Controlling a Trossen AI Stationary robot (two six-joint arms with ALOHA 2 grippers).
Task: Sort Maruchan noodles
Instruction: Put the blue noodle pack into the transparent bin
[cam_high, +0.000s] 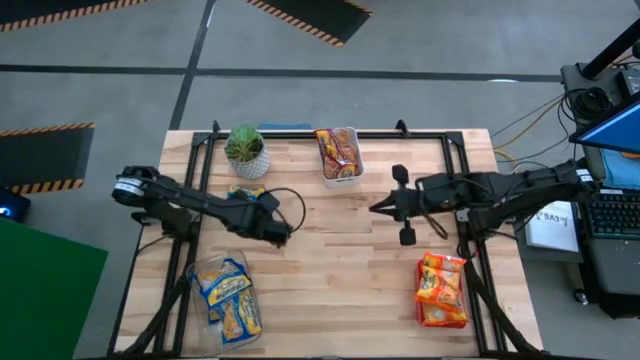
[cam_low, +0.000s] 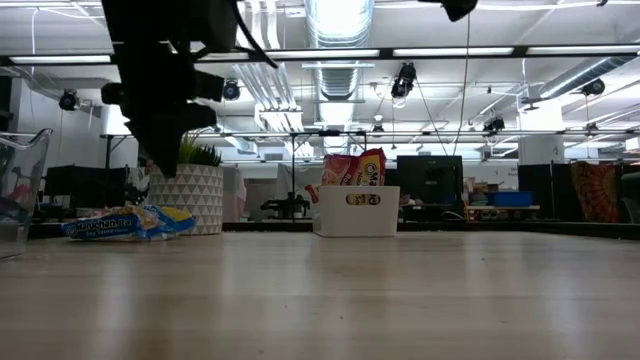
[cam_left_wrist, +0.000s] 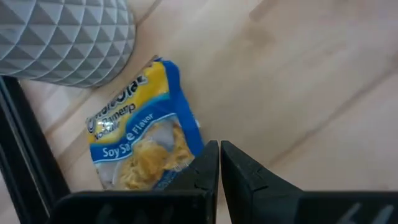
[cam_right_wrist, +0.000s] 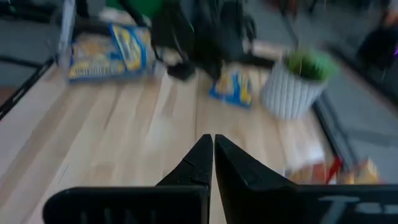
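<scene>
High view: the left hand (cam_high: 280, 232) sits over the wooden table (cam_high: 340, 270), inward of the left frame rail. 1 blue-and-yellow packet (cam_high: 243, 192) lies on the table just beyond this hand, beside the potted plant (cam_high: 246, 150). A clear bin (cam_high: 228, 298) holding more blue-and-yellow packets stands nearer the front edge than the hand, on its outer side. The right hand (cam_high: 378, 208) is over the table's centre, facing the left hand with bare boards between the 2. A white bin (cam_high: 339, 155) of red and orange packets stands at the far edge, beyond the right hand. The orange packets (cam_high: 442, 290) lie in a stack toward the front edge, on the right arm's side.

Low view: a dark hand (cam_low: 165, 140) hangs above the table, in front of the plant pot (cam_low: 186, 198). The loose blue-and-yellow packet lies flat below it, not touched.

Left wrist view: the left hand's fingers (cam_left_wrist: 202, 168) are pressed together, empty; the packet, marked soy sauce flavour, lies just ahead of them.

Right wrist view: the right hand's fingers (cam_right_wrist: 198, 163) are likewise pressed together, empty, above bare boards.
</scene>
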